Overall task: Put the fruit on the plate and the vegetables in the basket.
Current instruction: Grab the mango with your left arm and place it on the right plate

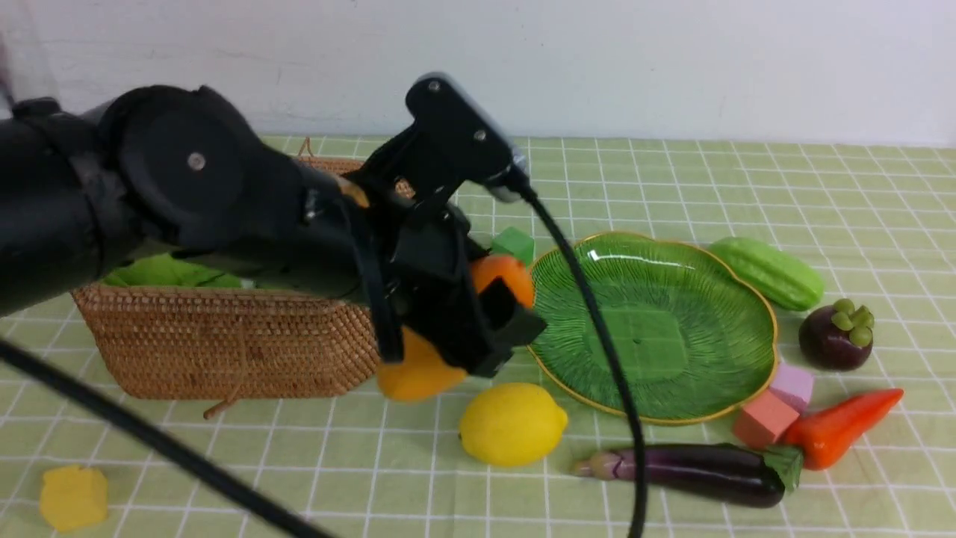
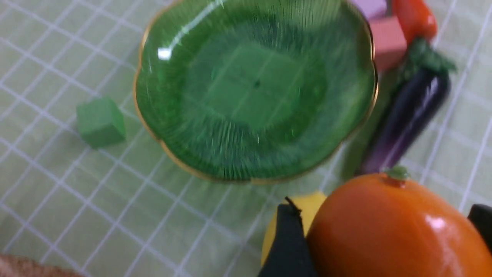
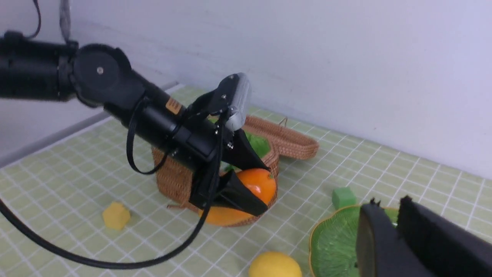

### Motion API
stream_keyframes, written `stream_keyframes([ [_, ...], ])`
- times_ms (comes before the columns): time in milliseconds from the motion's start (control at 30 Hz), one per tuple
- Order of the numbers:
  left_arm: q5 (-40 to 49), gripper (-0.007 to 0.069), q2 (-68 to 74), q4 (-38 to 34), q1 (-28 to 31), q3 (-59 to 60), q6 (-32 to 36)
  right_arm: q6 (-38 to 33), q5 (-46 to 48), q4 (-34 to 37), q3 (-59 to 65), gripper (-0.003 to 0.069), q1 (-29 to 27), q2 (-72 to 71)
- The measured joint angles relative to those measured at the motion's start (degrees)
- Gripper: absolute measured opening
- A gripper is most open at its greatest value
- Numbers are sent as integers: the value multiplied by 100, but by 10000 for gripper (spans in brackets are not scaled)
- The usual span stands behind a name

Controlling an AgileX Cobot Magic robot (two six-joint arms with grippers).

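My left gripper is shut on the orange-yellow mango, held in the air between the wicker basket and the green plate. In the left wrist view the mango sits between the black fingers, with the plate ahead. The lemon lies in front of the plate. The gourd and mangosteen lie to its right. The red pepper and eggplant lie at front right. My right gripper is nearly shut and empty, above the plate's near side.
A green cube lies behind the plate's left edge. A pink cube and a salmon cube touch its front right rim. A yellow cube lies at front left. The basket lid lies open behind the basket.
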Motion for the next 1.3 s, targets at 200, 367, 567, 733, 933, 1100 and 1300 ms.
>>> stream_keyframes([
  [200,-241,521,1359,-1297,-294,-1075,865,770,-200,-632,0,97,0,5],
  [367,-326,521,2442,-1736,-381,-1973,966,1434,85,-1231,0,97,0,5],
  [567,-452,521,3588,-1843,-381,-2984,1065,1718,430,-1298,2,102,0,5],
  [733,-494,521,4146,-1859,-381,-3482,1081,1734,516,-1298,2,107,0,5],
  [933,-511,538,4278,-1859,-381,-3578,1081,1734,527,-1290,2,111,0,5],
  [1100,-505,594,4278,-1871,-381,-3599,1081,1734,529,-1290,2,114,0,5],
  [1300,-370,596,4249,-1901,-381,-3599,1018,1734,547,-1284,2,118,0,5],
])
